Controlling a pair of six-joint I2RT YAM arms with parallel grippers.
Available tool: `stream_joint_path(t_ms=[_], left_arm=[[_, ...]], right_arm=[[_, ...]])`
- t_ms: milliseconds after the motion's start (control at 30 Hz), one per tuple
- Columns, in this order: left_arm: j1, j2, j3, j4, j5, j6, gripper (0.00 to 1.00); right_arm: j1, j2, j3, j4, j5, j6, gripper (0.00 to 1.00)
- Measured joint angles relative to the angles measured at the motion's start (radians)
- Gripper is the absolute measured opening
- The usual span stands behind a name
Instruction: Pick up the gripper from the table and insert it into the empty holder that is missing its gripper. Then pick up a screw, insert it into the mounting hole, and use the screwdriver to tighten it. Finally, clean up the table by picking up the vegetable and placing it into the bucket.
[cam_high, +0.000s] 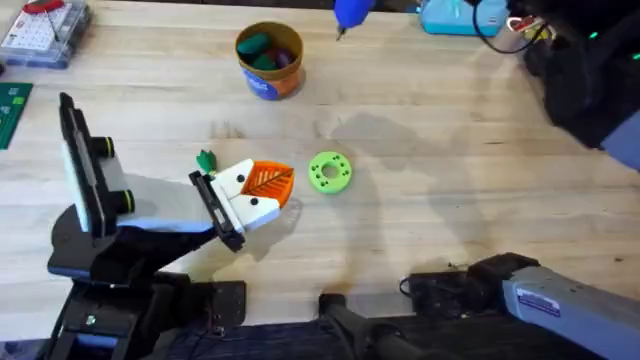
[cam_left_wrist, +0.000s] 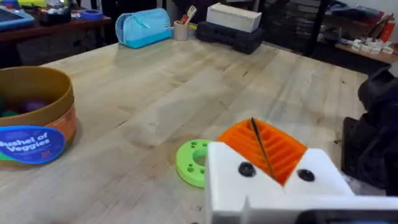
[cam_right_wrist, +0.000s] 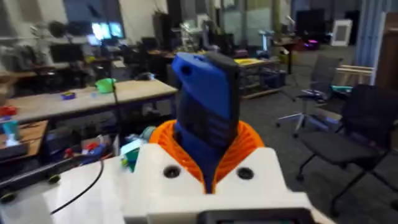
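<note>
Bucket: upper middle of the overhead view, standing upright on the table; orange-tan sides, and a label reading "Bushel of Veggies" in the left wrist view.
Bucket contents: several toy pieces, 1 teal-green, 1 purple-red; more I cannot make out.
Vegetable: not in the bucket; it lies on the wood left of centre, left of the lime-green disc.
Screwdriver: clamped between the 2 orange ribbed pads of the right gripper, its blue body standing up past the fingertips. In the overhead view it sits at the top edge, right of the bucket, thin tip pointing down-left.
Right arm: pale link at the lower right of the overhead view; the wrist is raised and looks out level across the room.
Left gripper: the 2 orange pads pressed together, a thin dark line between them, nothing visibly held.
Left arm: low over the table, fingers aimed past the disc, which lies just beside their tip.
</note>
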Motion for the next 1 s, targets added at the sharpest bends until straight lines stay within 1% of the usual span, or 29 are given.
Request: stream_joint_path(t_ms=[67,100,233,500,600,767,833,1000], left_arm=[[0.000,0.000,0.000,0.000,0.000,0.000,0.004],[0.000,0.000,0.000,0.000,0.000,0.000,0.004],[0.000,0.000,0.000,0.000,0.000,0.000,0.004],[0.000,0.000,0.000,-0.001,0.000,0.000,0.004],[0.000,0.000,0.000,-0.001,0.000,0.000,0.004],[0.000,0.000,0.000,-0.001,0.000,0.000,0.004],[0.000,0.000,0.000,-0.001,0.001,0.000,0.004],[0.000,0.000,0.000,-0.001,0.000,0.000,0.004]], right_arm=[[0.005,0.012,-0.045,0.116,-0.025,0.065,0.026],[0.035,0.039,-0.108,0.290,-0.052,0.177,0.026],[0.093,0.081,-0.130,0.411,-0.094,0.256,0.026],[0.198,0.115,-0.130,0.504,-0.157,0.320,0.026],[0.208,0.117,-0.130,0.578,-0.175,0.332,0.026],[0.208,0.117,-0.114,0.571,-0.214,0.350,0.026],[0.208,0.128,-0.079,0.571,-0.249,0.353,0.026],[0.215,0.187,0.067,0.578,-0.348,0.361,0.026]])
